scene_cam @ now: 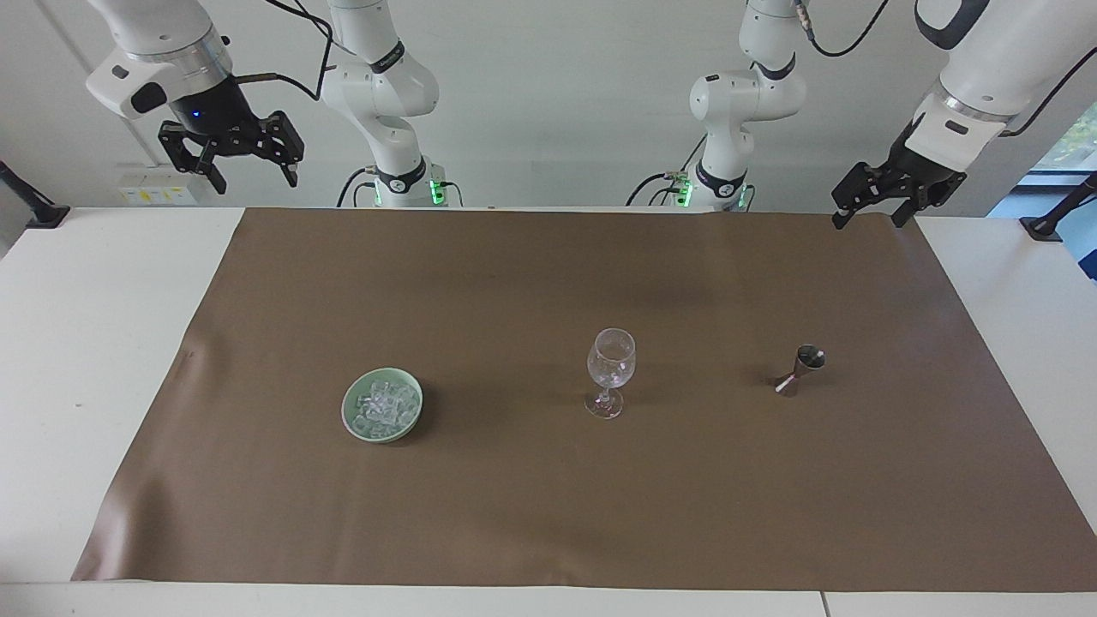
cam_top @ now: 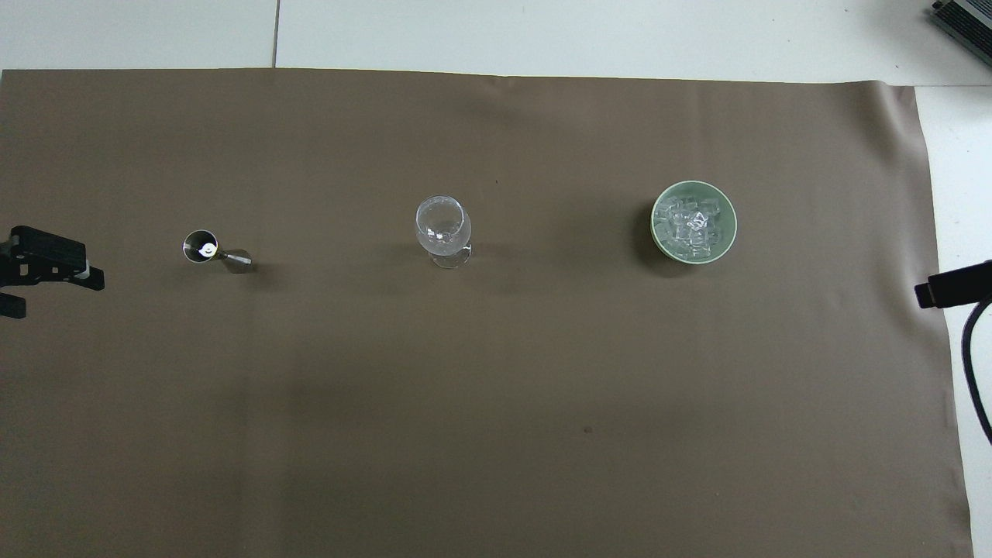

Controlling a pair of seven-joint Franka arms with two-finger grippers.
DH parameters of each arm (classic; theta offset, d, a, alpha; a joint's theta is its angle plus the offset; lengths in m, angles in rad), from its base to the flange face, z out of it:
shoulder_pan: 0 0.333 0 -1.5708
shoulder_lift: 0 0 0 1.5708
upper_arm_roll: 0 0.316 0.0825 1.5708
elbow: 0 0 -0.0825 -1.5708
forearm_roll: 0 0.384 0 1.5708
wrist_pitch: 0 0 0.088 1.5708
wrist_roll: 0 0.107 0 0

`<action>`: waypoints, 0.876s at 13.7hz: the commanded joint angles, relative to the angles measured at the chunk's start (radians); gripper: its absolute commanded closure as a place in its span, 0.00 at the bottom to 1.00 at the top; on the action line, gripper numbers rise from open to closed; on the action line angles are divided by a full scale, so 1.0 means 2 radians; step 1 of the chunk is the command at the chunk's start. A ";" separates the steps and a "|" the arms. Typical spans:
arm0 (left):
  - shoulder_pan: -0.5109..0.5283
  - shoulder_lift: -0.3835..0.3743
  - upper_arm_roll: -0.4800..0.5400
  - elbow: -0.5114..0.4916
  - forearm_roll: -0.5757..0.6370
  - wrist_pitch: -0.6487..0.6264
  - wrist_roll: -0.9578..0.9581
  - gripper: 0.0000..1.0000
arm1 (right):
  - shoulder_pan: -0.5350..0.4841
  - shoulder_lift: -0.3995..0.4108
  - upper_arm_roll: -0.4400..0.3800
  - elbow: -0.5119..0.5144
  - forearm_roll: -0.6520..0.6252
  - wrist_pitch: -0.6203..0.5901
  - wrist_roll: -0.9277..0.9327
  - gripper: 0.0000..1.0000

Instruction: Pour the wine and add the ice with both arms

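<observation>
A clear stemmed wine glass (scene_cam: 610, 370) (cam_top: 442, 229) stands upright mid-mat. Toward the left arm's end stands a small metal jigger (scene_cam: 801, 370) (cam_top: 213, 249); what it holds I cannot tell, and no wine shows as such. Toward the right arm's end, a green bowl (scene_cam: 346, 410) (cam_top: 656, 226) holds a heap of ice (scene_cam: 383, 404) (cam_top: 692, 223). My left gripper (scene_cam: 868, 221) (cam_top: 39, 267) hangs open and empty over the mat's corner near its base. High over the white table by the robots' edge, my right gripper (scene_cam: 254, 182) (cam_top: 952, 285) waits open, holding nothing.
A brown mat (scene_cam: 514, 274) covers most of the white table (scene_cam: 94, 326). Glass, jigger and bowl stand in one row across it, well apart. A black cable (cam_top: 973, 364) hangs by the right gripper at the mat's edge.
</observation>
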 commanded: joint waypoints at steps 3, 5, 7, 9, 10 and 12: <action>0.043 0.005 -0.004 -0.058 -0.039 0.012 -0.066 0.00 | -0.002 -0.006 0.001 -0.009 0.009 0.003 0.007 0.00; 0.044 0.003 -0.004 -0.071 -0.043 0.028 -0.108 0.00 | -0.002 -0.006 0.001 -0.009 0.009 0.004 0.007 0.00; 0.044 0.002 -0.004 -0.084 -0.056 0.048 -0.168 0.00 | -0.002 -0.006 0.001 -0.009 0.009 0.004 0.007 0.00; 0.043 0.003 -0.004 -0.088 -0.057 0.055 -0.184 0.00 | -0.002 -0.006 0.001 -0.009 0.009 0.003 0.007 0.00; 0.041 0.002 -0.004 -0.094 -0.062 0.061 -0.193 0.00 | -0.002 -0.006 0.001 -0.009 0.009 0.004 0.007 0.00; 0.040 -0.003 -0.004 -0.114 -0.072 0.081 -0.206 0.00 | -0.002 -0.006 0.001 -0.009 0.009 0.004 0.007 0.00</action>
